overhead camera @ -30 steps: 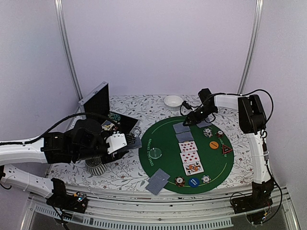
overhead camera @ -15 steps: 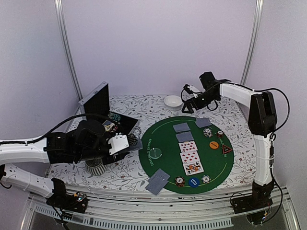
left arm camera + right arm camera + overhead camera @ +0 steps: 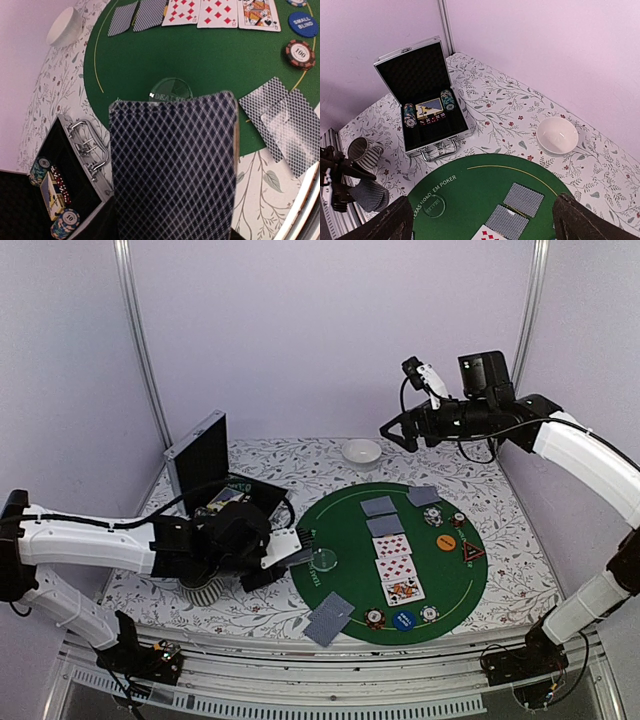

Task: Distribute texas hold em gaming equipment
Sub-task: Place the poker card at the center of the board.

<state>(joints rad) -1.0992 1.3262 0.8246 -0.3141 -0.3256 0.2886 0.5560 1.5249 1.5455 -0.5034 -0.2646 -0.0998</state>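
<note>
Left jaws are closed on a thick deck of blue-backed cards (image 3: 172,165), its back toward the wrist camera and its long axis running straight out from the wrist toward the clear disc (image 3: 171,92) on the green mat (image 3: 210,65). Seen from overhead the deck (image 3: 300,558) is only a small grey sliver at the mat's left edge, pointing right, while the left wrist view gives its diamond pattern but hides the fingers behind it. Right jaws stand wide apart and hold nothing, raised high over the far side of the counter (image 3: 300,465), to the right of the white bowl (image 3: 362,451). Down the mat's middle runs a row of five cards (image 3: 393,545), two face down and three face up, their long axes lying across the row. Both wrist views look into the open case (image 3: 415,75), with chip stacks and a deck inside, and the right one shows the striped mug (image 3: 362,150) near it.
</note>
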